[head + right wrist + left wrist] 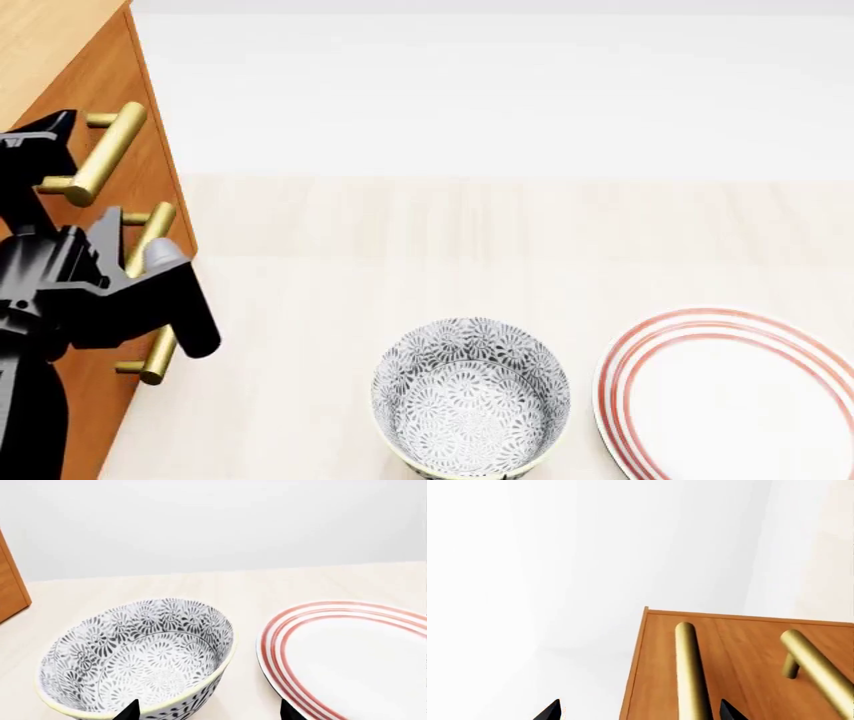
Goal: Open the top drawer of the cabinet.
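The cabinet (pixel 47 40) is orange-brown wood and stands at the left edge of the head view, with its front facing right. The top drawer (pixel 657 675) lies next to the cabinet's upper edge, and its brass bar handle (pixel 688 670) (pixel 107 150) sticks out from the front. My left gripper (pixel 639 711) is open, and that handle runs between its two black fingertips without touching either. A lower drawer's handle (pixel 820 672) lies just outside them. My right gripper (pixel 208 711) is open and holds nothing, hovering over the patterned bowl's near rim.
A black-and-white patterned bowl (pixel 470 397) (pixel 140 655) and a white plate with red rings (pixel 734 395) (pixel 350 655) sit on the pale table (pixel 467 230). My black left arm (pixel 67 290) covers part of the lower handles (pixel 150 240).
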Available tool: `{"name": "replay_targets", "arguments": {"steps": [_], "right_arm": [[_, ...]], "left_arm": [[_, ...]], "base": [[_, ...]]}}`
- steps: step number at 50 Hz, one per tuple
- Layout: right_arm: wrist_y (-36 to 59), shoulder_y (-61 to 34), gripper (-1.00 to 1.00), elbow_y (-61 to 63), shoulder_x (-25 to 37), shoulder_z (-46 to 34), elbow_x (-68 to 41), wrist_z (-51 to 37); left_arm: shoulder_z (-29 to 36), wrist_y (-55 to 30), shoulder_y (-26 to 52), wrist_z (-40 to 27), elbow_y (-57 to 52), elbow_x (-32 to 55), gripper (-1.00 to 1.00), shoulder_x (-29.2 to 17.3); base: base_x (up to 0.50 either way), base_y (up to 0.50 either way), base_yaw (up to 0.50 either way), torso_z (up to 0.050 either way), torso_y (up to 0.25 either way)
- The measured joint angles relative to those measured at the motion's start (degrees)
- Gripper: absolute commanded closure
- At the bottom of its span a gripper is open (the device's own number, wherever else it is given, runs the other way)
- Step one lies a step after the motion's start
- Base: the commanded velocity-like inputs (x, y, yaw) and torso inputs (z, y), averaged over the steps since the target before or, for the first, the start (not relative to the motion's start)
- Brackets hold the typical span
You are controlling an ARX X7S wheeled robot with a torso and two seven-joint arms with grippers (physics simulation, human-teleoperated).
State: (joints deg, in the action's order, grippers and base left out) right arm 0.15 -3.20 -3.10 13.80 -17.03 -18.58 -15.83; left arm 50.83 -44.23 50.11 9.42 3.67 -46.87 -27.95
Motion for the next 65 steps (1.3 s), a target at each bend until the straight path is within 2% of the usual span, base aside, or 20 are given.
{"name": "replay_targets", "arguments": {"steps": [65], "right_arm": [[0.9, -0.35, -1.0, -0.25, 0.89, -1.16, -2.25, -0.72]], "left_arm": [[-0.38, 3.49, 1.48, -4.8, 12.03, 3.11, -1.0, 3.35]], "base": [[0.0, 0.0, 0.0, 0.0, 0.0]]}}
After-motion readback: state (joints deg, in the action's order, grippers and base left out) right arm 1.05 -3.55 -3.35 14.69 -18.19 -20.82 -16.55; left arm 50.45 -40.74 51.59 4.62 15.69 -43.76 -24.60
